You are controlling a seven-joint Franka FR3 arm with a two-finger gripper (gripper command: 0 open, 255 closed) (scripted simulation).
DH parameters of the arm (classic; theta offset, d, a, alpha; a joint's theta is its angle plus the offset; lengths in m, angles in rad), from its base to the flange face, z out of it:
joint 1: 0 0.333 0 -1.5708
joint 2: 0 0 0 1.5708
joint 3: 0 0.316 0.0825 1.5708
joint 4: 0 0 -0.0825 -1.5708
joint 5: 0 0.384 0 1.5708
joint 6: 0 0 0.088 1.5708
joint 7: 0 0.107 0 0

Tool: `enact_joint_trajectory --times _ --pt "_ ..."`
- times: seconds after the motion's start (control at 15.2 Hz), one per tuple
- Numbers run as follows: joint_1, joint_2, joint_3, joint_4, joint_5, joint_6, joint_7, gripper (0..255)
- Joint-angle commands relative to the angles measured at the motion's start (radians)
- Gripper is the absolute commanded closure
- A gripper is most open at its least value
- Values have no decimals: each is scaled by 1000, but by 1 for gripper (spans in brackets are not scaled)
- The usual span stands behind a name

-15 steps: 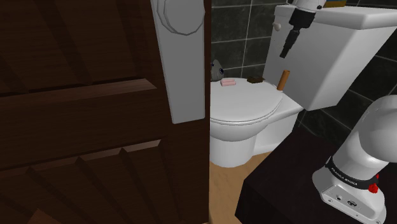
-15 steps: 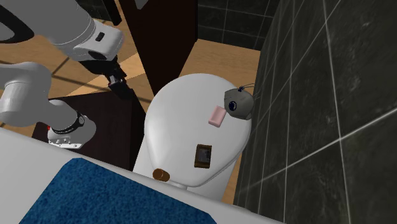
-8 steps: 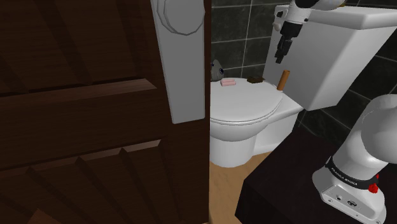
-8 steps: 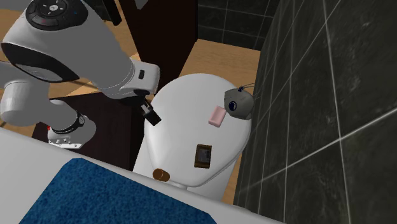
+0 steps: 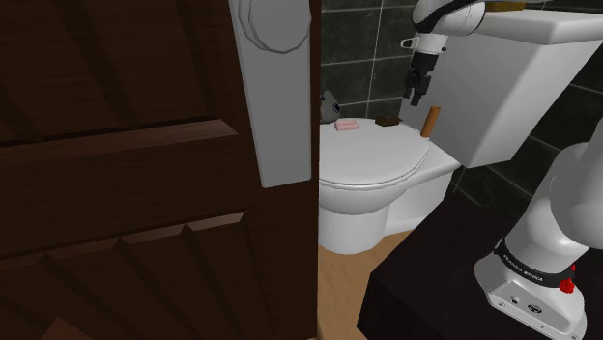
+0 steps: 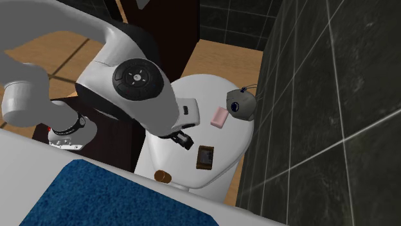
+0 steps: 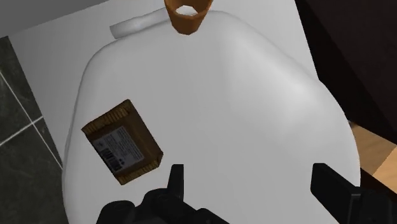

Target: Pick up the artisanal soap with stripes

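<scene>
Your fingers (image 7: pixel 177 183) stood wide apart with nothing between them but bare white toilet lid (image 7: pixel 222 95); the gripper (image 7: pixel 249 173) held nothing and hung above the lid, well clear of it in the shoulder view (image 5: pixel 416 89).

The brown soap block (image 7: pixel 122 141) lay flat on the lid, outside the gap. It sat beyond the finger that stood nearer the tiled wall (image 7: pixel 19 83), and a little ahead of that fingertip. Its long axis ran at a slant to the line between your two fingers, neither along it nor square to it. I judged you would need to shift sideways towards that wall-side finger and turn the wrist so the pads met the block's two long sides before coming down.

The block looked like a flat rectangular slab with squared corners. Its brown rim was ribbed in fine light and dark stripes, and a grey label (image 7: pixel 124 145) covered most of the top face. The lid under it was smooth, glossy and gently domed, so the slab might have slid if nudged.

Two neighbours were worth minding. An orange cup (image 7: pixel 186 14), round and open-topped, stood well ahead of the fingers. A plain pink bar (image 6: pixel 220 117) lay apart from the brown block (image 6: pixel 205 156) on the same lid.
</scene>
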Motion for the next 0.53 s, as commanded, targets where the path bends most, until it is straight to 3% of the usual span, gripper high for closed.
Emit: enact_joint_trajectory --times 0.0,0.46 --pt "-11 115 -17 80 71 -24 -122 0" --pt "-156 486 54 386 243 -115 -427 0"
